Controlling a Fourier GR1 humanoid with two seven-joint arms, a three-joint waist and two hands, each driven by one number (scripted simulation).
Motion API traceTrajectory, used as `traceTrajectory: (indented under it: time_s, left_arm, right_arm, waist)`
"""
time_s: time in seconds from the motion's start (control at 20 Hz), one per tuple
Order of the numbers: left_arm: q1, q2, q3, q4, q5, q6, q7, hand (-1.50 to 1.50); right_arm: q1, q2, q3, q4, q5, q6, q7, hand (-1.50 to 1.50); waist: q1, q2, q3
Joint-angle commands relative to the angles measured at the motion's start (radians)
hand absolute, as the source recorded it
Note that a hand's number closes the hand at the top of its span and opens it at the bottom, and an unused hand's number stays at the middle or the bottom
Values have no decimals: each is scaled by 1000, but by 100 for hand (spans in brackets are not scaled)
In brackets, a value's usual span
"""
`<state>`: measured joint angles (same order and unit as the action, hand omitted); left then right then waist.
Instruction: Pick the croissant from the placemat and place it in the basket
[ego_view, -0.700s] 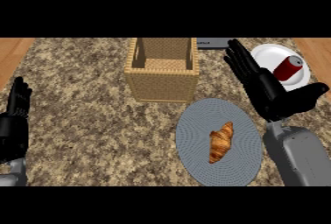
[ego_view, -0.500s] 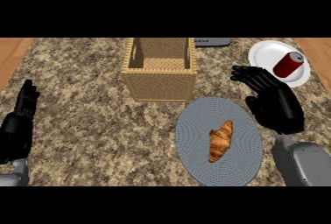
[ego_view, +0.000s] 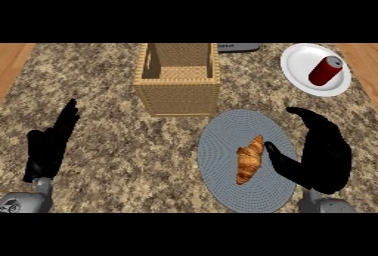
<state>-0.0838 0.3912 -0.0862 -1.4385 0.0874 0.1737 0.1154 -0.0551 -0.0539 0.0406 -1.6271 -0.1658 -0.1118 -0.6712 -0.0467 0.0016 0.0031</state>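
On ribbed round placemat (ego_view: 221, 187), glossy crescent croissant (ego_view: 249, 160), right hand (ego_view: 321, 157) beside, fingers spread, curved

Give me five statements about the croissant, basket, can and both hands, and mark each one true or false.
1. The croissant lies on the round placemat. True.
2. The right hand has the croissant lifted. False: it is beside the croissant, which lies on the mat.
3. The wicker basket holds the croissant. False: no croissant is in it.
4. The red can stands on a white plate. True.
5. The left hand grips the basket. False: it is open, apart from it, at the view's left.
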Motion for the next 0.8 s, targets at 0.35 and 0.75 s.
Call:
traceTrajectory:
  time_s: [0.35, 0.75]
  left_arm:
    - [-51, 3, -8, 11, 3, -17, 93, 0]
    - [-103, -28, -23, 45, -15, -5, 108, 0]
  right_arm:
    - [333, -225, -7, -86, 478, -347, 284, -150]
    - [499, -474, 115, -399, 572, -2, 678, -150]
  waist:
    - [-8, -8, -13]
    - [18, -1, -10]
